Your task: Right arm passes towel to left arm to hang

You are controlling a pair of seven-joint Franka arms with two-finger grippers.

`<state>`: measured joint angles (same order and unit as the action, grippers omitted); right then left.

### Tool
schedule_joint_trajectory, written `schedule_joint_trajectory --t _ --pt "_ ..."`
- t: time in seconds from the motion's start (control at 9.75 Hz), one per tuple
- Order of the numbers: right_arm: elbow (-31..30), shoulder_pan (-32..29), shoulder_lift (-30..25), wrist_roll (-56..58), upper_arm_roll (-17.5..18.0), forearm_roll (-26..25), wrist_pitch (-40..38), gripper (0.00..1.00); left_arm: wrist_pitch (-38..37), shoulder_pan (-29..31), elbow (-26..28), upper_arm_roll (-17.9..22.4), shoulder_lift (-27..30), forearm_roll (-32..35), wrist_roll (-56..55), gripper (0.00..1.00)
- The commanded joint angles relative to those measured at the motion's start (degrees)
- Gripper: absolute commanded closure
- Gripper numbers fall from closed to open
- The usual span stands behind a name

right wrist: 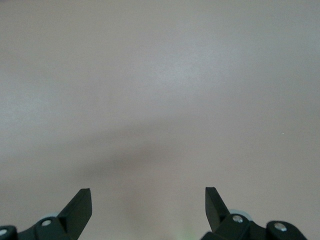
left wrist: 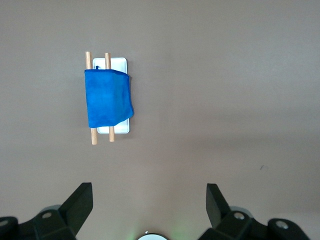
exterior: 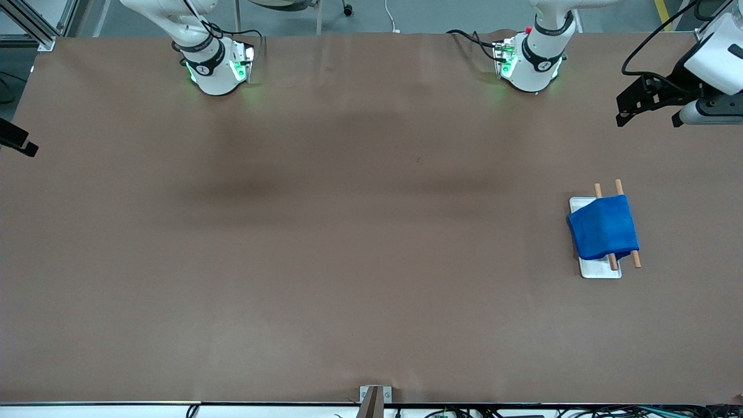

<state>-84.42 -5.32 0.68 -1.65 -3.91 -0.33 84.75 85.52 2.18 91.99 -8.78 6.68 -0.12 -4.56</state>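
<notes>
The bright blue towel (exterior: 603,226) lies draped over two wooden rods (exterior: 637,260) on a white tray (exterior: 601,270), toward the left arm's end of the table. My left gripper (exterior: 647,116) is open and empty, raised high and well apart from the tray. The left wrist view shows the towel (left wrist: 107,97), the rods (left wrist: 93,137) and the tray (left wrist: 120,62) far below the open left gripper (left wrist: 148,189). My right gripper (exterior: 23,145) is at the right arm's end of the table. It is open and empty in the right wrist view (right wrist: 147,192), over bare table.
The brown table surface (exterior: 348,232) spreads between the two arm bases (exterior: 217,67) (exterior: 531,64) and the near edge. A small metal bracket (exterior: 374,397) stands at the middle of the near edge.
</notes>
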Motion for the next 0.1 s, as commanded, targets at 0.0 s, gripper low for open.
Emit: schedule_joint_trajectory --t 0.0 --pt "-0.04 -0.40 -0.33 0.42 0.30 -0.29 -0.46 0.00 0.17 -0.34 2.67 0.60 0.70 0.12 0.70 0.00"
